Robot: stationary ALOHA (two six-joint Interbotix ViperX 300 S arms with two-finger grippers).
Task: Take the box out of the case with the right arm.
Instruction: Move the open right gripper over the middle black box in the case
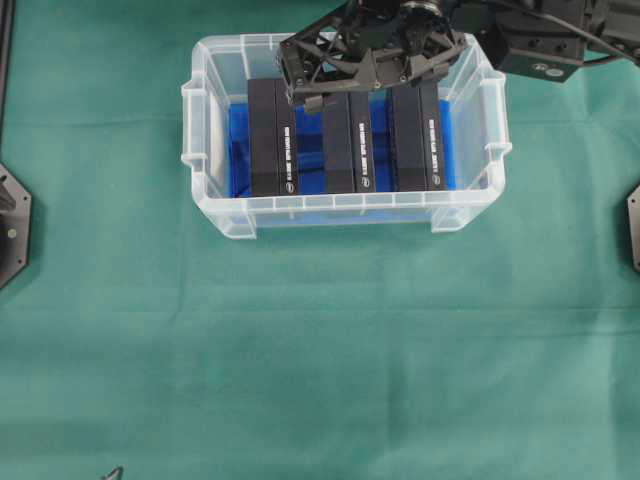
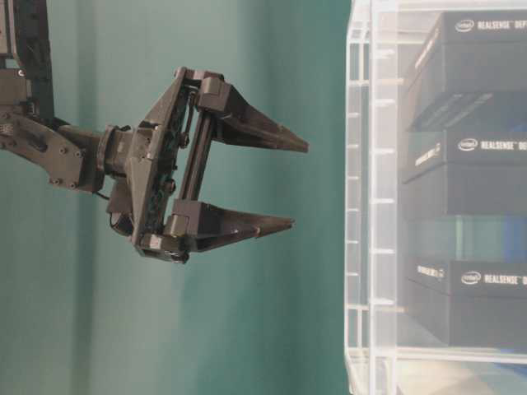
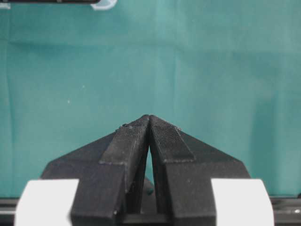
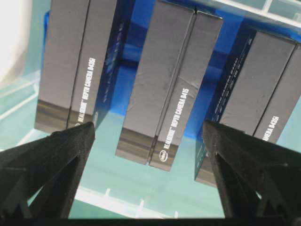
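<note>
Right tool (image 1: 358, 88) spread wide, nothing between its jaws, hanging over the far end of the case (image 1: 220, 215). In the right wrist view its two black fingers (image 4: 51, 155) straddle the middle box (image 4: 171, 84); no contact visible. Three dark boxes stand on edge in the case on the blue sheet (image 1: 238, 150): left box (image 1: 272, 138), middle, right box (image 1: 416, 137), gaps between. Left tool (image 3: 149, 123) clenched, tips together, over green tabletop (image 1: 320, 350), well apart from the case.

Clear glossy plastic case (image 1: 207, 160); matt green cloth (image 1: 320, 350).
</note>
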